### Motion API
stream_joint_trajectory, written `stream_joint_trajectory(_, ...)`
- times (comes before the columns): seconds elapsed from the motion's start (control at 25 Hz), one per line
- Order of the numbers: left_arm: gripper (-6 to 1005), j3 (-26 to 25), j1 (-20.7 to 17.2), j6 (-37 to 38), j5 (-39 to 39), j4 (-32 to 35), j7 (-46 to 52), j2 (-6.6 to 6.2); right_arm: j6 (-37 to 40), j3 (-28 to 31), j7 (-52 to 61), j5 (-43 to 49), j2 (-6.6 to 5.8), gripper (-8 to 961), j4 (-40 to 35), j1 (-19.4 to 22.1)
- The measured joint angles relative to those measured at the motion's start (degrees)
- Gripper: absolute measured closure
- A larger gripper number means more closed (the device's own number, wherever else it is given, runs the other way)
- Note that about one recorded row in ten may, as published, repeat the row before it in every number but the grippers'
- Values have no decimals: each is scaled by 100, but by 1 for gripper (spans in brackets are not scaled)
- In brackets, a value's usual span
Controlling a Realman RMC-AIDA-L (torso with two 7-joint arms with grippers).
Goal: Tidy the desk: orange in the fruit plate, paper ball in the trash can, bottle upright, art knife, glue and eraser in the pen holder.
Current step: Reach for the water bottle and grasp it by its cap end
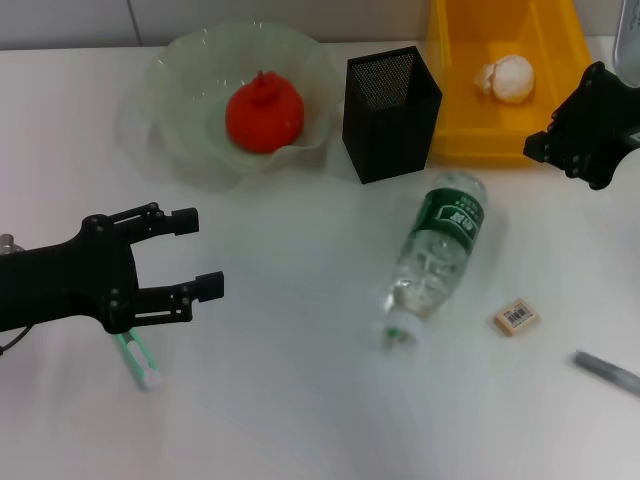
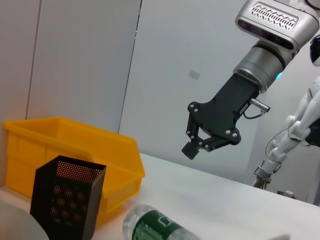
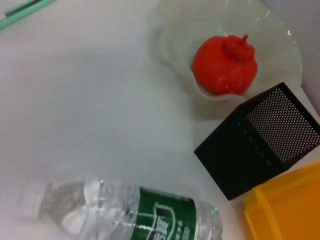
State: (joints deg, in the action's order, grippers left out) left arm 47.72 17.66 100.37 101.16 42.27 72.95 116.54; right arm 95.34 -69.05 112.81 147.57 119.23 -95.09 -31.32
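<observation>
The orange (image 1: 263, 115) lies in the pale green fruit plate (image 1: 180, 75) at the back. Inside the yellow bin (image 1: 455, 140) at the back right rests the paper ball (image 1: 505, 78). A black mesh pen holder (image 1: 390, 110) stands between plate and bin. In the middle the bottle (image 1: 438, 252) lies on its side. The eraser (image 1: 516, 316) is to its right, and a grey pen-shaped item (image 1: 605, 372) lies at the right edge. My left gripper (image 1: 197, 252) hovers open and empty above a green-and-white stick tool (image 1: 138, 358). By the bin, my right gripper (image 1: 535, 148) is shut and empty.
The white desk top (image 1: 300, 400) runs to the near edge. The right wrist view looks down on the bottle (image 3: 150, 215), pen holder (image 3: 260, 150) and plate (image 3: 280, 45). The left wrist view shows the right gripper (image 2: 190, 149) above the desk beyond the bin (image 2: 75, 150).
</observation>
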Motion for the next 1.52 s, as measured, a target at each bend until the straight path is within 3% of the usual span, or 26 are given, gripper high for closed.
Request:
stream_joint_trajectory(0.96, 145, -62, -115, 8, 10, 88, -5, -13, 101, 275, 668, -317, 9, 797, 167, 106)
stream_joint_trajectory(1.36, 145, -57, -119, 103, 9, 303, 96, -53, 72, 314, 821, -317, 4, 360, 165, 153)
stream_joint_trajectory(1.52, 145, -31, -132, 93, 155, 994, 466, -1, 151, 356, 910, -286, 3, 301, 85, 206)
